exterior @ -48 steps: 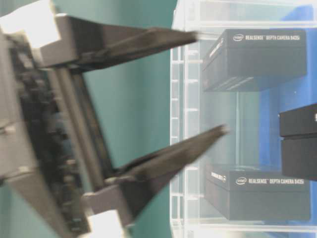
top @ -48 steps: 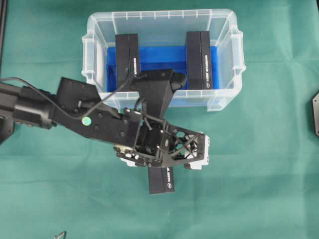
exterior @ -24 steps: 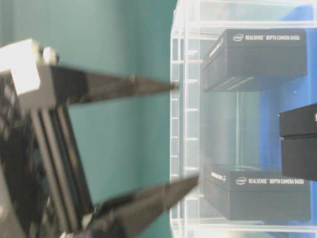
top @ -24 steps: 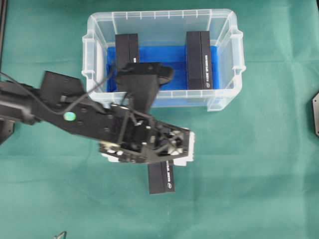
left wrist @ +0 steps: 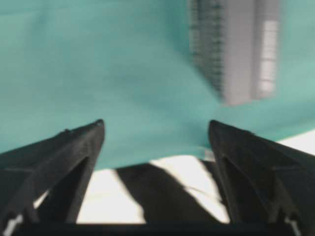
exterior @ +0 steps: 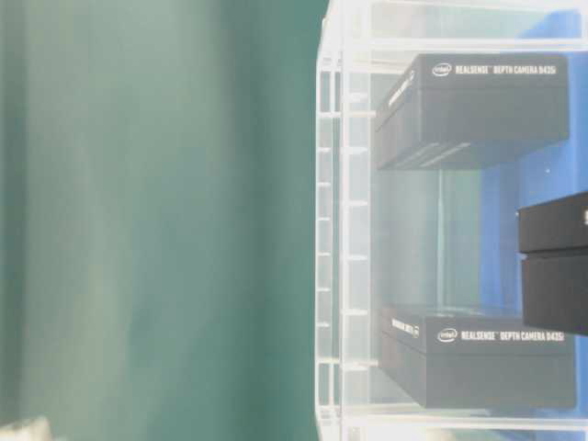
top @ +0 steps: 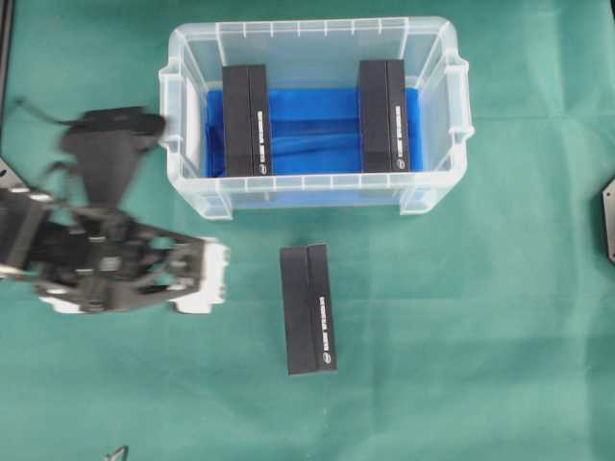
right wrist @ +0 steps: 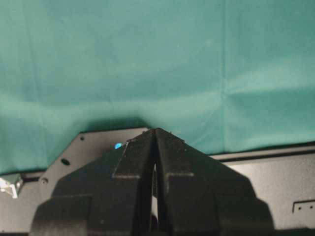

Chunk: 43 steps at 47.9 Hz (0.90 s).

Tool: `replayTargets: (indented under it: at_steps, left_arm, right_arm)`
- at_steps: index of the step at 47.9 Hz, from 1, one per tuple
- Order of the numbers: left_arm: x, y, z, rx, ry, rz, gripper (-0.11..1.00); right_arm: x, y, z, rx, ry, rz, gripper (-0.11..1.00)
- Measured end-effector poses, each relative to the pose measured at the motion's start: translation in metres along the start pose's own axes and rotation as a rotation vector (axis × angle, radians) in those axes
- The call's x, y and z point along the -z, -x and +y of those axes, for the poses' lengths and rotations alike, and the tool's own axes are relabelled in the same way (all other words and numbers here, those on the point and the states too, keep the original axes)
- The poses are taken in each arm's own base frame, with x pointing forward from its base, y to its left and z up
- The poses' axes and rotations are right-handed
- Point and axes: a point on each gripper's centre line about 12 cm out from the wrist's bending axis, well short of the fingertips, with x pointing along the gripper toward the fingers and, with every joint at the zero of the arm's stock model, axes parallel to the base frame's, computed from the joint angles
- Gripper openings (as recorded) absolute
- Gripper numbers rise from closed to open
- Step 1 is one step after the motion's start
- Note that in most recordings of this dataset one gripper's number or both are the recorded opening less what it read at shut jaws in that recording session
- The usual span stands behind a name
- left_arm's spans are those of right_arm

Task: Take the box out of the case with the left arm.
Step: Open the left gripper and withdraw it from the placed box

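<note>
The case [top: 312, 187] is a clear bin with a blue floor, standing at the top middle of the green cloth. Inside it, two black boxes stand on edge, one on the left [top: 246, 120] and one on the right [top: 384, 115]. A third black box [top: 308, 308] lies on the cloth just in front of the case. My left gripper [top: 133, 288] hangs well to the left of that box, open and empty, with only cloth between its fingertips [left wrist: 155, 123]. My right gripper [right wrist: 155, 131] is shut on nothing, over a black plate.
From table level I see the case wall [exterior: 331, 230] with the boxed camera packs behind it [exterior: 473, 106] [exterior: 478, 354]. A black box [top: 608, 221] pokes in at the right edge. A blurred grey shape [left wrist: 236, 49] lies ahead of the left jaws.
The left arm has swung back to the left, off the box on the cloth and out of the table-level view. Its jaws stay open. The box has not moved.
</note>
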Motion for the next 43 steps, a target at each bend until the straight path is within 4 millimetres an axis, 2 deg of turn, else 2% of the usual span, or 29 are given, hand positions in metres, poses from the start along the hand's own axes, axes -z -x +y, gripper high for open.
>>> replayTargets:
  at_steps: [9, 20, 25, 34, 43]
  left_arm:
    - [-0.008, 0.011, 0.043, 0.004, -0.005, 0.007, 0.81]
    - [-0.02, 0.025, 0.08, 0.007, -0.012, -0.004, 0.81]
    - [-0.023, 0.029, 0.085, 0.022, -0.021, -0.01, 0.81]
    - [-0.026, 0.026, 0.084, 0.008, -0.048, -0.028, 0.81]
    - [-0.051, 0.025, 0.079, 0.005, -0.059, -0.068, 0.81]
  right_arm:
    - [0.001, -0.001, 0.0, 0.002, 0.001, 0.011, 0.0]
    - [0.002, -0.005, 0.0, 0.005, 0.002, 0.026, 0.0]
    - [0.004, -0.006, 0.0, 0.008, 0.001, 0.031, 0.0]
    - [0.004, -0.008, 0.0, 0.006, 0.003, 0.036, 0.0]
    - [0.005, -0.01, 0.0, 0.01, 0.005, 0.045, 0.0]
